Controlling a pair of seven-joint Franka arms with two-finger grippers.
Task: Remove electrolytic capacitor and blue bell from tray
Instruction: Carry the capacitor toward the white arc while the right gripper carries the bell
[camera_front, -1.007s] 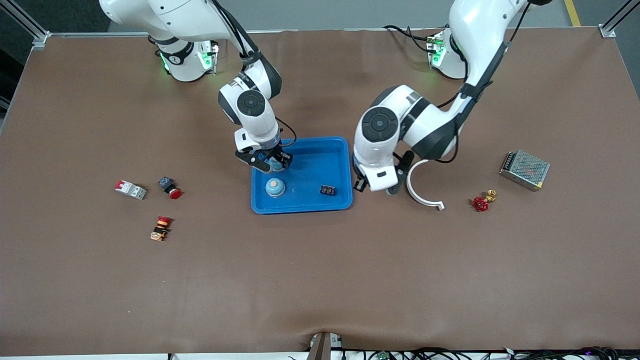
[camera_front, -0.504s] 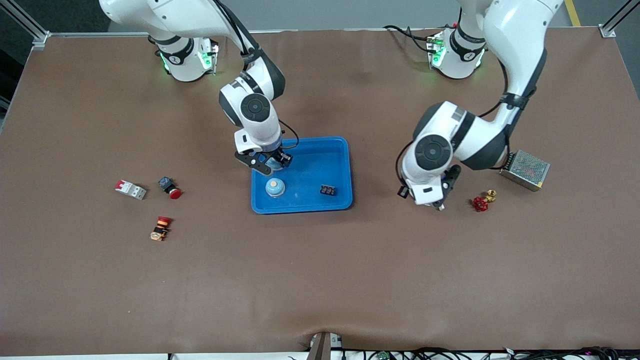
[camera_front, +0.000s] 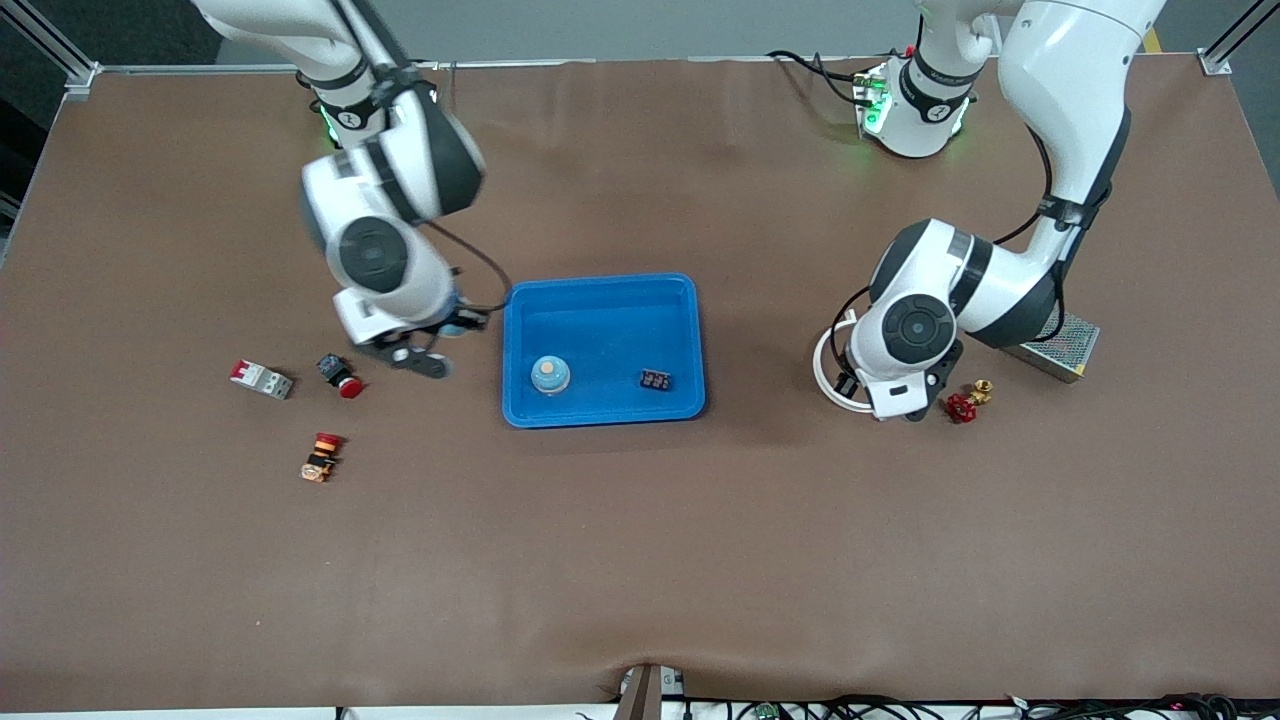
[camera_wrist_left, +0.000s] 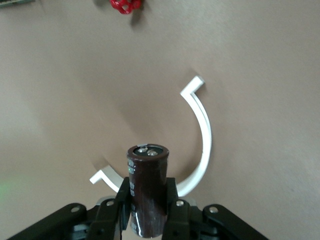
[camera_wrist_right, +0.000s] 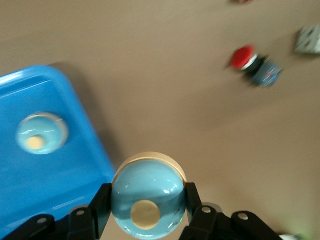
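Observation:
My right gripper (camera_front: 425, 350) is shut on a light-blue bell (camera_wrist_right: 148, 197). It hangs over the table just outside the blue tray (camera_front: 600, 418), toward the right arm's end; the tray's edge shows in the right wrist view (camera_wrist_right: 60, 185). A second light-blue bell (camera_front: 550, 375) sits in the tray, also seen in the right wrist view (camera_wrist_right: 41, 132). My left gripper (camera_front: 900, 408) is shut on a dark brown capacitor (camera_wrist_left: 146, 187), held over a white C-shaped clamp (camera_wrist_left: 202, 135) toward the left arm's end of the table.
A small black component (camera_front: 656, 380) lies in the tray. A red handwheel valve (camera_front: 962, 407), brass fitting (camera_front: 984, 388) and metal mesh box (camera_front: 1060, 335) lie near the left gripper. A circuit breaker (camera_front: 262, 379), red button (camera_front: 341, 376) and orange button (camera_front: 320, 457) lie near the right gripper.
My right gripper has carried its bell out of the tray toward the right arm's end. My left gripper has carried the capacitor away from the tray to over the white clamp.

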